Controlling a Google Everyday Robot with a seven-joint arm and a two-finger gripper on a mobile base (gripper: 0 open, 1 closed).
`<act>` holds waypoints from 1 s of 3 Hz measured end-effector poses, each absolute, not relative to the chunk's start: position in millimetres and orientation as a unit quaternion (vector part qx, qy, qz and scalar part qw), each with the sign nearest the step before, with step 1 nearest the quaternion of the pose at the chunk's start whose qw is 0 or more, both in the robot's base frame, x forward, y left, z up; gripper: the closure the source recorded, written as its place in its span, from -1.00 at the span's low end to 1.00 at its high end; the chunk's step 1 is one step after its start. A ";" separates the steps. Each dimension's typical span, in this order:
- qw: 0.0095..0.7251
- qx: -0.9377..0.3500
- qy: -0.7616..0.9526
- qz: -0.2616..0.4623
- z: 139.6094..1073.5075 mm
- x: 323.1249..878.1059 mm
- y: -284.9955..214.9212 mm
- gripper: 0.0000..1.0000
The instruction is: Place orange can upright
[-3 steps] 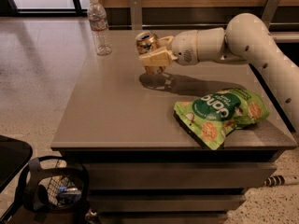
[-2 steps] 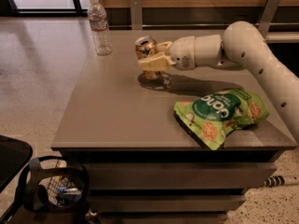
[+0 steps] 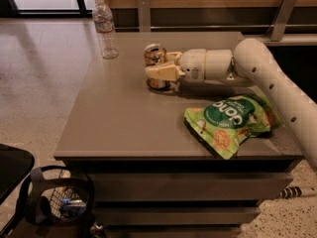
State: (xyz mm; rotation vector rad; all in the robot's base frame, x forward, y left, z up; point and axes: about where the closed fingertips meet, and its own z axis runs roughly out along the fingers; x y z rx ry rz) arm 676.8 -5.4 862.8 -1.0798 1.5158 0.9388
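Observation:
The orange can [image 3: 155, 55] stands about upright on the grey table [image 3: 124, 128], near its middle back, its silver top showing. My gripper [image 3: 161, 71] reaches in from the right on a white arm and its cream fingers [image 3: 163, 72] are closed around the can's middle, hiding part of its body. The can's base seems to touch the tabletop.
A clear plastic water bottle [image 3: 105, 28] stands at the table's back left corner. A green snack bag [image 3: 231, 123] lies at the front right. A dark basket [image 3: 62, 202] sits on the floor at the front left. Metal posts [image 3: 143, 13] rise behind the table.
The gripper has moved down with the can, bringing it from a slight tilt above the table to stand on the tabletop.

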 end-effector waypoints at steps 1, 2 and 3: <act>0.504 -0.447 0.628 0.389 864.1 676.9 -5.4 1.00; 0.504 -0.447 0.628 0.390 865.0 676.9 -5.3 0.71; 0.504 -0.447 0.628 0.390 865.5 676.9 -5.2 0.22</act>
